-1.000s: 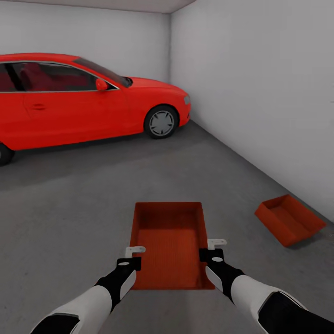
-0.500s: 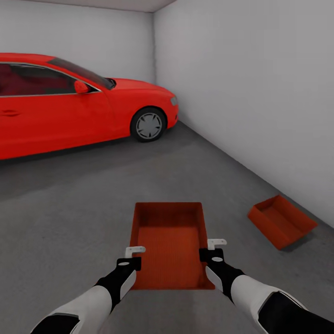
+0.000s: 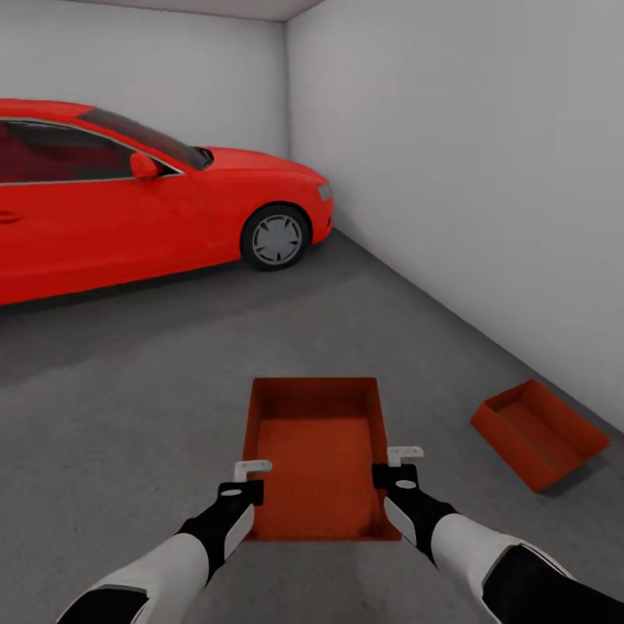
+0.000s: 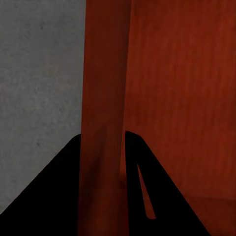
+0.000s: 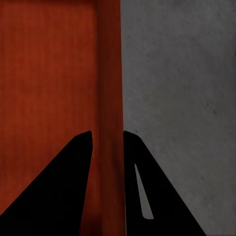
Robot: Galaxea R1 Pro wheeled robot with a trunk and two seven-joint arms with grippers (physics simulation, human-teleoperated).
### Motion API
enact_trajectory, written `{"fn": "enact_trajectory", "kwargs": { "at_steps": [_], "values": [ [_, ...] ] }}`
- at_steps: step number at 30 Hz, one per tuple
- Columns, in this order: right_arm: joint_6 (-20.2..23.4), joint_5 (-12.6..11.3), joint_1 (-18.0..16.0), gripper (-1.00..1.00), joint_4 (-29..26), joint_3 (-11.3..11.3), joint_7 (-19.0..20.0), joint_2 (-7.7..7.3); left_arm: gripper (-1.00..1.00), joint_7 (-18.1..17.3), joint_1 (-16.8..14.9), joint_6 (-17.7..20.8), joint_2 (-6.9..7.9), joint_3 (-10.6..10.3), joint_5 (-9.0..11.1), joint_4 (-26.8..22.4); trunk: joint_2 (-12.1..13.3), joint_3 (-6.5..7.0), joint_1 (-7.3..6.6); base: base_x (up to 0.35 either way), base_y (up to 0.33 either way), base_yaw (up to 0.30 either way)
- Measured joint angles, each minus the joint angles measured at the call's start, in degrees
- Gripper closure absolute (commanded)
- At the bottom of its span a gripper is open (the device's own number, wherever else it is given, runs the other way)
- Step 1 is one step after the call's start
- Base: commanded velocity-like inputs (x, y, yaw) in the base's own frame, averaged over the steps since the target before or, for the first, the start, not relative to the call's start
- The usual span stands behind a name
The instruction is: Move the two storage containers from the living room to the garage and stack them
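A red car [image 3: 139,204] is standing at the far left of the garage, its nose pointing toward the corner where two pale grey walls [image 3: 468,173] are meeting, its front wheel [image 3: 276,237] resting on the dark grey concrete floor [image 3: 139,407]. In the middle foreground of the head view, the robot is holding an orange-red storage container [image 3: 316,455] out in front of itself, open side up, long axis running away from the camera, above the concrete. The left gripper [image 3: 243,482] is clamping the container's left wall near the closest corner, and the right gripper [image 3: 395,468] is clamping the right wall at about the same spot. In the left wrist view, the left gripper [image 4: 104,167] is showing one dark finger [image 4: 54,196] on either side of the thin orange wall [image 4: 105,88], pressed tight against it, with grey concrete beyond on one side and the box's inner bottom on the other. The right wrist view is showing the same for the right gripper [image 5: 107,167]: both fingers [image 5: 59,191] are closed onto the wall [image 5: 109,73], one inside the box and one outside. The second storage container [image 3: 537,432] is lying on the floor to the right, close to the side wall and well apart from the held one, turned at an angle and sitting tilted, its open side up.
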Motion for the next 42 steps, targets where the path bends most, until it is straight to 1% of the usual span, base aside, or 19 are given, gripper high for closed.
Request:
{"fn": "enact_trajectory", "kwargs": {
  "at_steps": [20,24,42],
  "values": [
    [-0.01,0.00,0.00,1.00,-0.04,0.00,0.04,-0.06,1.00,0.09,0.00,-0.01,-0.06,0.00,0.00,-0.03,0.00,0.00,0.01,0.248,0.000,-0.005],
    [0.01,0.01,0.01,1.00,-0.02,0.05,-0.38,0.20,1.00,-0.40,-0.01,-0.01,0.23,0.01,0.01,-0.01,0.00,0.00,0.01,0.203,0.000,-0.188],
    [0.00,-0.04,0.01,1.00,-0.06,0.06,-0.09,0.01,1.00,-0.05,-0.01,-0.03,0.02,-0.01,0.02,0.00,0.00,0.00,0.01,0.223,0.000,-0.252]
  ]
}}
